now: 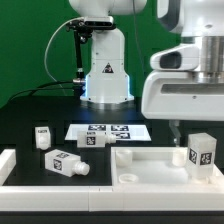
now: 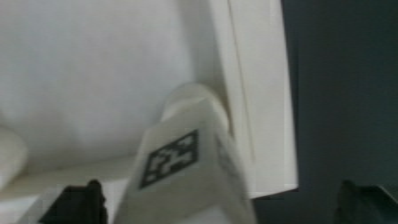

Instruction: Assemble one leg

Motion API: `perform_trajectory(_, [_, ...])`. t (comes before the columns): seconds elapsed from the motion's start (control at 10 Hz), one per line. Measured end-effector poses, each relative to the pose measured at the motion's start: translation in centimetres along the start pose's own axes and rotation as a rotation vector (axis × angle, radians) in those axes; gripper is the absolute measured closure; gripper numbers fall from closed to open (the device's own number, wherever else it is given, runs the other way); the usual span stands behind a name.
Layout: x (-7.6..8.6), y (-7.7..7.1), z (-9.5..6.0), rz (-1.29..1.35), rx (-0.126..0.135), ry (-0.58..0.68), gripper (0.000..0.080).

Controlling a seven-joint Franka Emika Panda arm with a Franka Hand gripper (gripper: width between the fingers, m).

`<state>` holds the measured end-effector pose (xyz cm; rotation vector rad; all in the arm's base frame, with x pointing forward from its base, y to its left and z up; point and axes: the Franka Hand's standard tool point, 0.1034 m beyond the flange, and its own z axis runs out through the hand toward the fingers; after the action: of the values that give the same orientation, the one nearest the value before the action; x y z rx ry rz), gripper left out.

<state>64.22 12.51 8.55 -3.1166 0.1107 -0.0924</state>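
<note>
- The arm pointed steeply down over the table.
- The claw (image 2: 221,204) was spread wide and gripped nothing.
- The small white rectangular plastic leg (image 2: 180,155) with a black-and-white square tag lay between its fingertips, touching neither, on the large flat white rimmed panel (image 1: 150,160).

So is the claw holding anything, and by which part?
Nothing held. The claw is open, its fingers clear of the leg between them.
</note>
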Motion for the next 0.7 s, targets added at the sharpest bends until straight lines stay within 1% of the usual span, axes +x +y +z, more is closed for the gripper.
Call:
perform_trajectory(0.1, [0.03, -0.12, -0.04, -0.078, 0.001, 0.001, 0.0151])
perform_trajectory(0.2, [0.05, 0.06, -0.01, -0.072, 0.0, 0.001, 0.0151])
perform_trajectory(0.3, [0.04, 0.04, -0.01, -0.071, 0.0, 0.001, 0.0265])
perform_trajectory(0.4, [0.04, 0.04, -0.01, -0.06, 0.001, 0.001, 0.0265])
perform_trajectory(0.5, [0.05, 0.07, -0.01, -0.012, 0.001, 0.001, 0.0448])
perform_trajectory(0.6, [0.1, 0.29, 0.03, 0.054, -0.001, 0.002, 0.0499])
perform_trajectory(0.7, [0.11, 0.43, 0.17, 0.182, -0.005, 0.007, 0.0499])
